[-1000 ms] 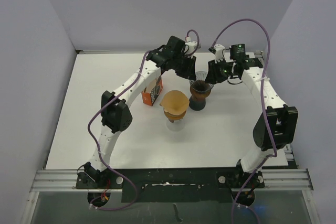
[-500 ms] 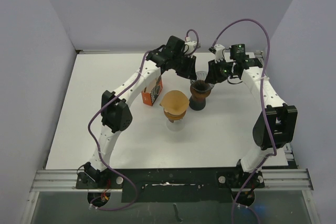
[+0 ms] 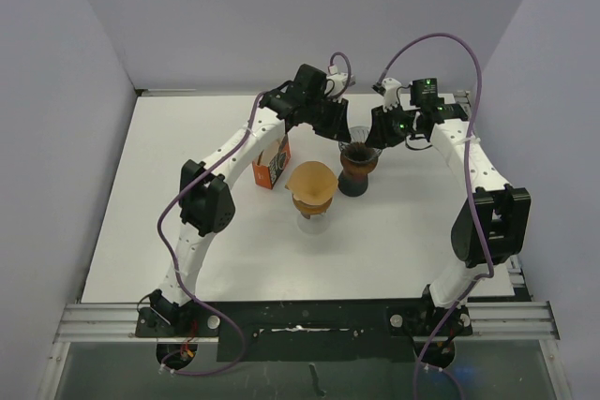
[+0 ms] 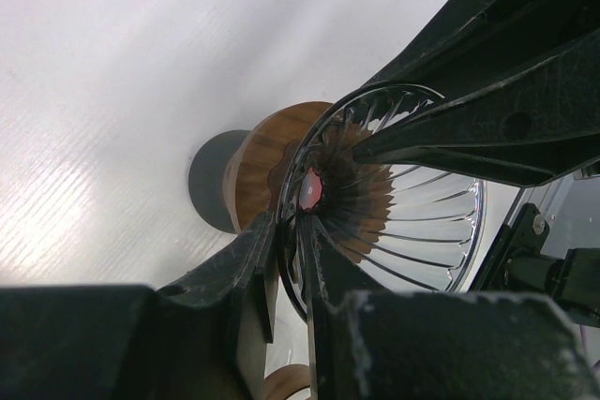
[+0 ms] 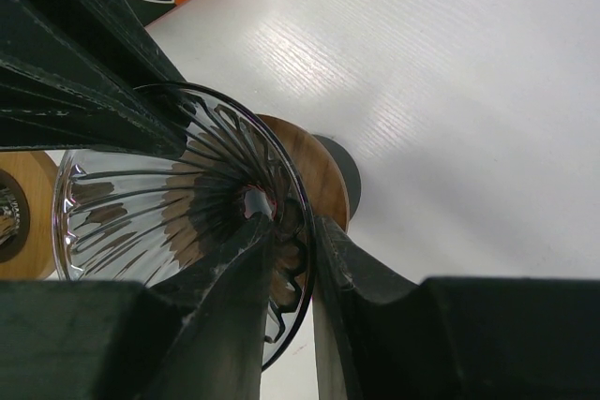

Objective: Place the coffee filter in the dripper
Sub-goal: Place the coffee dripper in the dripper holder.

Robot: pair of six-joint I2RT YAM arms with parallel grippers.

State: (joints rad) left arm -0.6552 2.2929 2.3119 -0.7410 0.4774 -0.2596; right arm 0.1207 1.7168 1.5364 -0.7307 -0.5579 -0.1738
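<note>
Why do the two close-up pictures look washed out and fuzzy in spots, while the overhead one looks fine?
Left wrist: glare bleaches the white table, and the left fingers, close to the lens, go soft, while the dripper ribs stay sharp. Right wrist: a similar glare streak on the table, and the right fingers are blurred. Top view: even light, faint shadows, all in focus.

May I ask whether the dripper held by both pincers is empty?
Empty: the dripper shows bare glass ribs, with no paper inside.

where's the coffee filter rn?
Top view, mid-table: the coffee filter sits on a clear stand, just right of the orange box and near-left of the glass dripper.
</note>
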